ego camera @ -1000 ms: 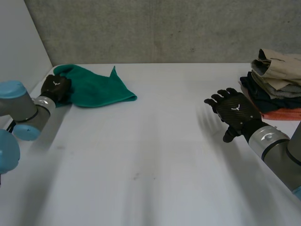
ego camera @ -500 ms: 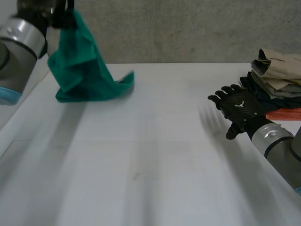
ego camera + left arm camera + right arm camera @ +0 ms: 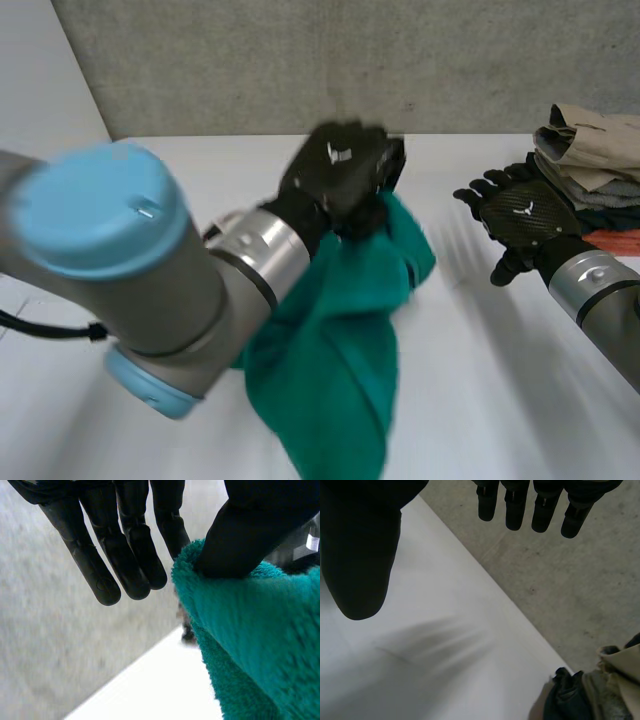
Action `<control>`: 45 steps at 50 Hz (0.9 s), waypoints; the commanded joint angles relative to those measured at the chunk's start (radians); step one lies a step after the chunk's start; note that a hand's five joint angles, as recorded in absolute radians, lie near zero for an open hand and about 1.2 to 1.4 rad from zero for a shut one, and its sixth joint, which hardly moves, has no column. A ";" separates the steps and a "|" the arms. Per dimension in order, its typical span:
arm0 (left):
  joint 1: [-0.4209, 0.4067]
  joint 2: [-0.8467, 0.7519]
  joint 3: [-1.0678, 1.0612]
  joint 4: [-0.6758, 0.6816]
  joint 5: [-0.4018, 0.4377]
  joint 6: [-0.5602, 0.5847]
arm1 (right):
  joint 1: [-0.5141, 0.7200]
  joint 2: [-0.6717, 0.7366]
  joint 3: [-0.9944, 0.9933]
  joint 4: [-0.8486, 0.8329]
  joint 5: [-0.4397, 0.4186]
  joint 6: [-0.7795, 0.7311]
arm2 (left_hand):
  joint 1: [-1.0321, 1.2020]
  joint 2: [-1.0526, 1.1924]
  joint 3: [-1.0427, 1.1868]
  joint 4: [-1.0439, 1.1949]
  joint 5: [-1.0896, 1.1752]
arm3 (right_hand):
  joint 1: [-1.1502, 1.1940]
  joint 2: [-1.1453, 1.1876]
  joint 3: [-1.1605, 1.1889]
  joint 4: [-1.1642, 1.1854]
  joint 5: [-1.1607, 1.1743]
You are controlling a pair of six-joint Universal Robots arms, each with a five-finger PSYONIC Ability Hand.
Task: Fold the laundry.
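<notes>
A green towel (image 3: 340, 350) hangs in the air over the middle of the white table (image 3: 520, 400), bunched at its upper end and drooping toward the front. My left hand (image 3: 340, 170) grips that upper end. In the left wrist view the thumb (image 3: 250, 535) presses into the towel (image 3: 260, 630) and pinches it, while the other fingers (image 3: 125, 545) stretch out beside it. My right hand (image 3: 525, 220) hovers open to the right of the towel and does not touch it. Its spread fingers (image 3: 530, 505) and thumb (image 3: 360, 545) hold nothing.
A pile of folded clothes (image 3: 590, 170), beige on top of dark and orange pieces, sits at the table's far right edge, just behind my right hand; it also shows past the right palm (image 3: 600, 690). My left forearm (image 3: 130, 290) crosses the front left. A grey wall (image 3: 300, 60) backs the table.
My left hand lifted the green towel from the far left corner and swung it up and across to the middle. My right hand drifted slightly right toward the pile and stayed open.
</notes>
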 commanded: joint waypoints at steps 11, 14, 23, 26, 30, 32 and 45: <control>0.002 0.238 -0.067 -0.077 -0.168 0.164 | 0.004 0.164 -0.234 0.480 -0.230 0.252 | 0.254 0.202 0.208 0.197 0.246 | -0.050 -0.036 -0.029 -0.029 -0.048; -0.001 0.298 -0.069 -0.114 -0.168 0.163 | 0.016 0.249 -0.286 0.456 -0.245 0.278 | 0.254 0.202 0.208 0.197 0.246 | -0.050 -0.036 -0.029 -0.029 -0.048; -0.009 0.431 -0.066 -0.160 -0.170 0.161 | 0.182 0.476 -0.493 0.227 -0.103 0.630 | 0.254 0.202 0.208 0.197 0.246 | -0.050 -0.036 -0.029 -0.029 -0.048; -0.012 0.457 -0.063 -0.162 -0.170 0.164 | 0.205 0.508 -0.543 0.175 -0.060 0.707 | 0.254 0.202 0.208 0.197 0.246 | -0.050 -0.036 -0.029 -0.029 -0.048; -0.012 0.479 -0.052 -0.165 -0.170 0.166 | 0.307 0.554 -0.612 0.144 -0.034 0.781 | 0.254 0.202 0.208 0.197 0.246 | -0.050 -0.036 -0.029 -0.029 -0.048; -0.012 0.479 -0.047 -0.171 -0.170 0.166 | 0.340 0.565 -0.624 0.140 -0.029 0.792 | 0.254 0.202 0.208 0.197 0.246 | -0.050 -0.036 -0.029 -0.029 -0.048; -0.005 0.513 -0.027 -0.189 -0.178 0.168 | 0.395 0.614 -0.710 0.132 0.011 0.826 | 0.254 0.202 0.208 0.197 0.246 | 1.171 1.186 1.193 1.193 1.174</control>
